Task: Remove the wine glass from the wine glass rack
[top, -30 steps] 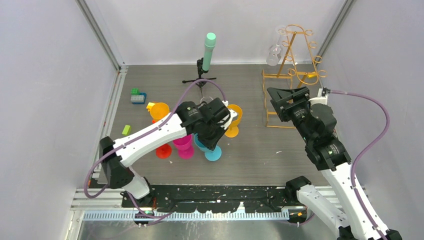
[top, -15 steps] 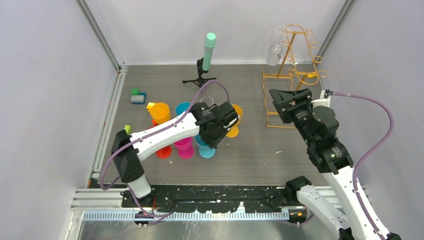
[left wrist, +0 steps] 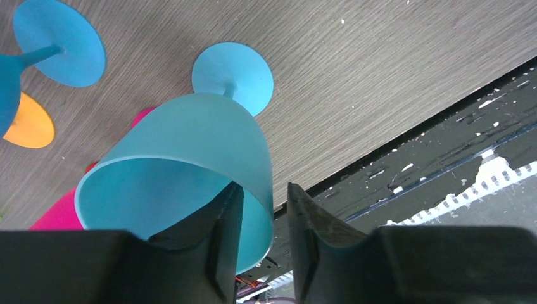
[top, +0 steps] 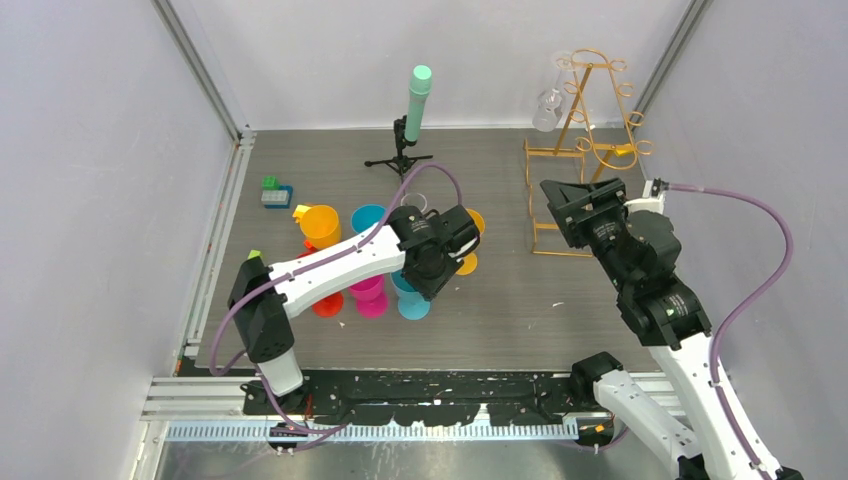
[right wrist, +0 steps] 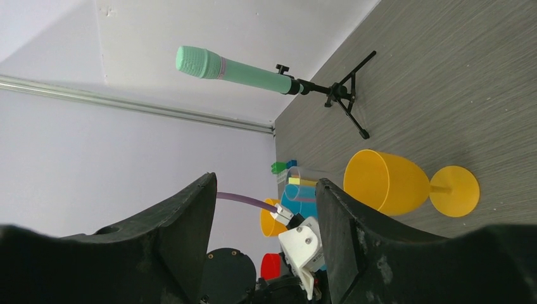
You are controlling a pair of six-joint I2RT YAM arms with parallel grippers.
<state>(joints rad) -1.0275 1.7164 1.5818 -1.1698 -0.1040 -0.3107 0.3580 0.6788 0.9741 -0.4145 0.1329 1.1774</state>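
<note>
One wine glass [top: 547, 103] is being risked: likely snagged on the rack [top: 577, 110] if yanked by the wide-spread right pincer [right wrist: 265, 178].

In the top view the left arm [top: 330, 262] is covering the back edge of the pink goblet's rim and part of the teal goblet [top: 414, 306]. The clear wine glass [top: 548, 105] on the gold rack [top: 555, 152] is fading into the pale wall, its outline barely showing. In the left wrist view, black fingers [left wrist: 218, 253] are blocking the teal goblet's near rim, which is hiding most of the pink goblet.

Six coloured goblets [top: 320, 222], one rack [top: 555, 152], one wine glass [top: 548, 108]
</note>
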